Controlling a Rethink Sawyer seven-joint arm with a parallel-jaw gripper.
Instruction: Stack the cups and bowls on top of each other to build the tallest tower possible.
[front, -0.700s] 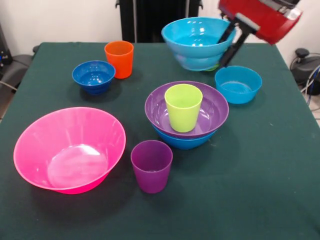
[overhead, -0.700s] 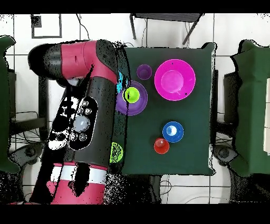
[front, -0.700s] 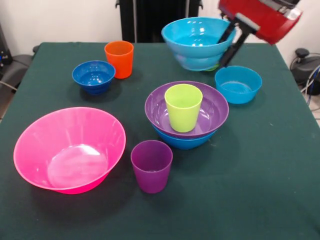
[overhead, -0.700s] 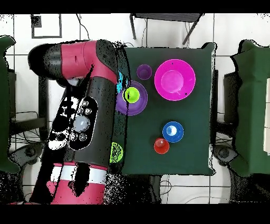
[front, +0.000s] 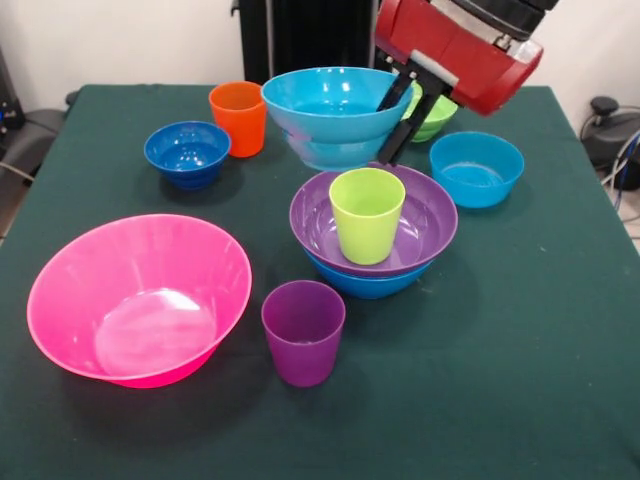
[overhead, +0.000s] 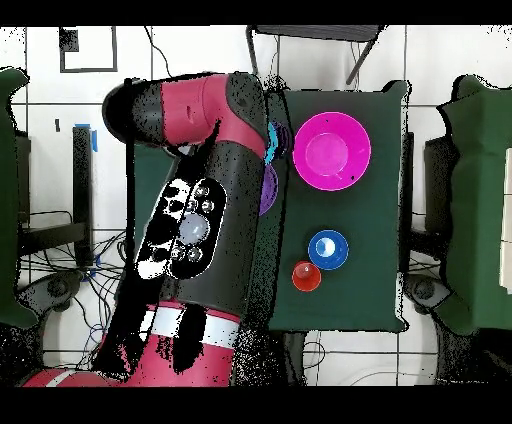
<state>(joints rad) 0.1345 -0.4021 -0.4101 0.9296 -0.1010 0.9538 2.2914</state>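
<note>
My gripper (front: 386, 132) is shut on the right rim of a large turquoise bowl (front: 330, 112), one finger inside and one outside. It holds the bowl off the table, behind and slightly left of the tower (front: 372, 225). That tower is a purple bowl nested on a blue bowl, with a lime green cup (front: 367, 213) standing in it. On the table sit a purple cup (front: 303, 331), a huge pink bowl (front: 140, 296), a dark blue bowl (front: 187, 152), an orange cup (front: 238, 117), a turquoise bowl (front: 477, 168) and a lime green bowl (front: 437, 117). The arm hides the gripper in the overhead view.
In the overhead view the red and black arm (overhead: 200, 220) covers the table's left part. The pink bowl (overhead: 332, 150), dark blue bowl (overhead: 328, 250) and orange cup (overhead: 306, 276) show beside it. The table is covered in dark green cloth (front: 520, 350).
The arm has carried the large turquoise bowl a little leftward, still behind the purple bowl. The lime green bowl behind it now shows.
</note>
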